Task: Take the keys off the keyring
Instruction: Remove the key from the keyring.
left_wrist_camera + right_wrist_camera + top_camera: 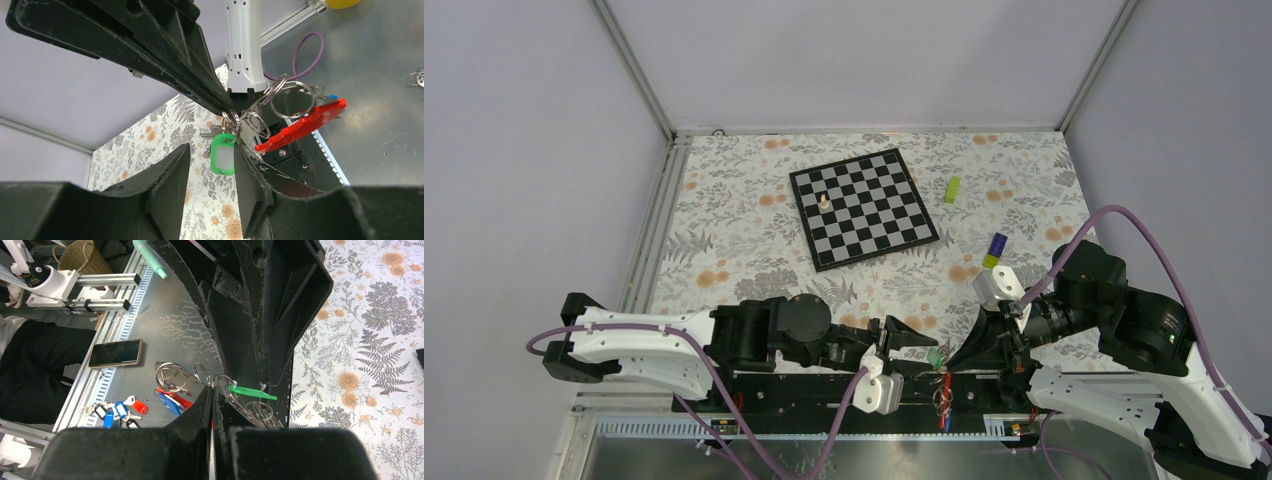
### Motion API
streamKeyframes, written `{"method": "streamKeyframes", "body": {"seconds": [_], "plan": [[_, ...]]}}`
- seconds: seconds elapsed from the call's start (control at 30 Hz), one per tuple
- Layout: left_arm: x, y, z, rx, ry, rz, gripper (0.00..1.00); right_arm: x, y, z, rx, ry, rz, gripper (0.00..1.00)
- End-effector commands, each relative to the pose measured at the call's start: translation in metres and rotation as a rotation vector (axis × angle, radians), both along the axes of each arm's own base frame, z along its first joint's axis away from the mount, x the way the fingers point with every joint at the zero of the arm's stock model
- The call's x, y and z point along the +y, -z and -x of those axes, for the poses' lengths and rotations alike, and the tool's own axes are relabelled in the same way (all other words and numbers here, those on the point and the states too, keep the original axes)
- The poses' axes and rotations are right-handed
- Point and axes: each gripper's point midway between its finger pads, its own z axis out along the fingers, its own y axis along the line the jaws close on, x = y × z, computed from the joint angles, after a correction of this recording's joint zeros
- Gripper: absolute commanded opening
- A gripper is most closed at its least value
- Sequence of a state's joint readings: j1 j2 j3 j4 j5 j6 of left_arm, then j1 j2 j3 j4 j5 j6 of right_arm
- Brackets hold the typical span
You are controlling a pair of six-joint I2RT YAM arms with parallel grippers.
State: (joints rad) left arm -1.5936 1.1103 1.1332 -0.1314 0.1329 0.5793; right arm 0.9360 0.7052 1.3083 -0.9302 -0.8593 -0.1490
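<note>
1. The left gripper is set at the near edge of the desk; its jaws are held apart, with a green tag hanging in the gap, and nothing is seen to be clamped by them
2. The keyring, a bunch of thin linked silvery rings, is hung between the two grippers; the keys are mostly hidden in the bunch, with one silvery blade made out just beside the green tag and a red tag carried on the far side
3. The right gripper is closed, its jaws pinched on a small ring at the top of the bunch
4. The bunch is judged light, hard and slippery: each ring is stiff and springy, yet the whole swings loosely, so a flat key head is thought a better hold than round wire
5. The neighbouring rings and tags are likely to snag, and little room is left between the crowded fingers
6. A chessboard, a lime block and a purple-and-yellow block are placed well apart from the work and are not in the way
</note>
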Motion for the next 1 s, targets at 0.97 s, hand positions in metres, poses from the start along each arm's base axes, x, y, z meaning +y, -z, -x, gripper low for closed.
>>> {"method": "streamKeyframes", "body": {"seconds": [0.97], "plan": [[-0.0090, -0.0267, 0.0113, -0.001, 0.035, 0.081, 0.27, 0.0039, -0.0161, 0.0012, -0.029, -0.014, -0.077, 0.00]]}}
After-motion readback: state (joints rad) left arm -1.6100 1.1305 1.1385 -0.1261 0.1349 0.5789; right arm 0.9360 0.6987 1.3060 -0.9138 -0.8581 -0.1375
